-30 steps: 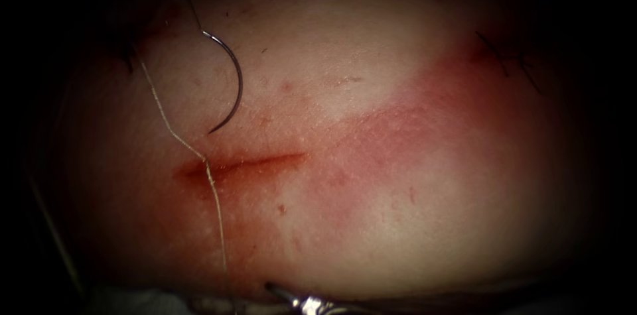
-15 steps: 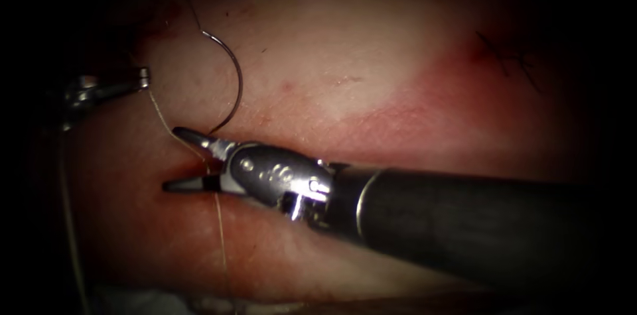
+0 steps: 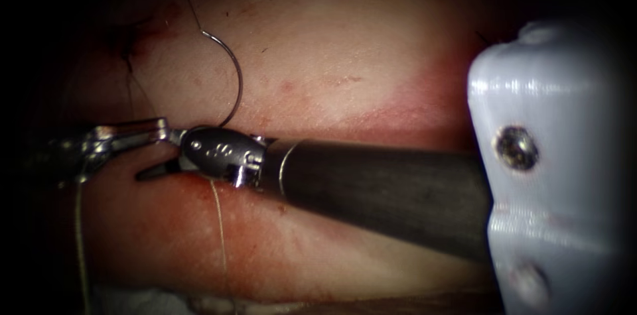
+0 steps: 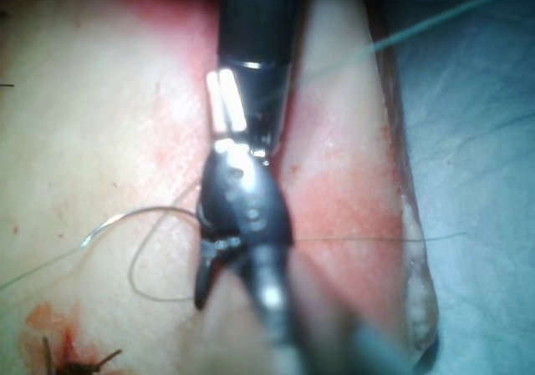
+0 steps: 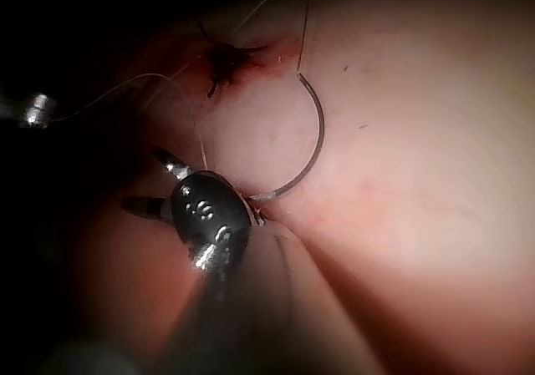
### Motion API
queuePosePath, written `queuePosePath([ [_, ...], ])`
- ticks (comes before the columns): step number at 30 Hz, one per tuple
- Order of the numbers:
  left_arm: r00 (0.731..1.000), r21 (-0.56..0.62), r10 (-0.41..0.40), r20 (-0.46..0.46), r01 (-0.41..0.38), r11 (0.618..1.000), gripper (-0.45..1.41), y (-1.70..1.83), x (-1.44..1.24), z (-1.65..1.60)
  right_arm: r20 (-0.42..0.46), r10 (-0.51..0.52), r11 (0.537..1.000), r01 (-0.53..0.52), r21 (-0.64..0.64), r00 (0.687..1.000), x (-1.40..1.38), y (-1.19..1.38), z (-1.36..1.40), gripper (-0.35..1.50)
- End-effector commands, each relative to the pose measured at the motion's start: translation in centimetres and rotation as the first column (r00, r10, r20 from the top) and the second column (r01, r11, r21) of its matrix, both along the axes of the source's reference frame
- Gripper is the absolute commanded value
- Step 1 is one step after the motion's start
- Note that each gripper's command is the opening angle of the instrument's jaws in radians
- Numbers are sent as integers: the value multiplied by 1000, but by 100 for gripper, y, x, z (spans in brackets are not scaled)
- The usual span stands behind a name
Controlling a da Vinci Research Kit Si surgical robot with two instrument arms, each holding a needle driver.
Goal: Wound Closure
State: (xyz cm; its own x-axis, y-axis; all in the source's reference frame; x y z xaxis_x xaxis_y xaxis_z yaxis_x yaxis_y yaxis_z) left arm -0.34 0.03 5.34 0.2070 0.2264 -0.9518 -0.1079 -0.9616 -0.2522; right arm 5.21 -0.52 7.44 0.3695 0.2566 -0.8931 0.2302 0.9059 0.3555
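Steel jaws of the right tool (image 5: 144,179) stand spread and you can see nothing clamped between them. Its head lies left of centre in the endoscope view, with the shaft running off to the right edge. The left tool (image 3: 142,132) comes in from the left edge and meets it tip to tip; you cannot tell whether it holds anything.

Just above the right tool's head the needle (image 3: 237,83) lies loose on the tissue (image 3: 332,43), not driven in. Its pointed end is beside the tool's wrist and its dark thread end is toward the upper left. Judge it as light, stiff, smooth and apt to swivel, so take it on the body of the curve, away from both ends.

1 pale thread (image 3: 219,222) runs from under the tool to the bottom edge; it looks limp and fine, easy to snag.

Tissue here is probably soft and slick with red fluid (image 3: 192,189). A dark stitch (image 5: 224,58) sits at the upper left, and room between the 2 tools is tight.
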Motion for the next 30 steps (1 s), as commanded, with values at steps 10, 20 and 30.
queuePosePath([
  [10, 995, 32, 85, 53, -87, 996, -45, -52, -29, 44, -59, -21, 1000, 21, -1, 998, 38, 41, 19, 108],
  [20, 982, 22, 185, -39, -184, 983, -45, -64, -18, 150, -237, -22, 972, 76, 224, 971, 23, 65, -5, 93],
  [30, 981, 6, 185, -51, -185, 983, -45, -57, -24, 182, -419, -89, 847, 290, 445, 904, 15, 33, -32, 86],
])
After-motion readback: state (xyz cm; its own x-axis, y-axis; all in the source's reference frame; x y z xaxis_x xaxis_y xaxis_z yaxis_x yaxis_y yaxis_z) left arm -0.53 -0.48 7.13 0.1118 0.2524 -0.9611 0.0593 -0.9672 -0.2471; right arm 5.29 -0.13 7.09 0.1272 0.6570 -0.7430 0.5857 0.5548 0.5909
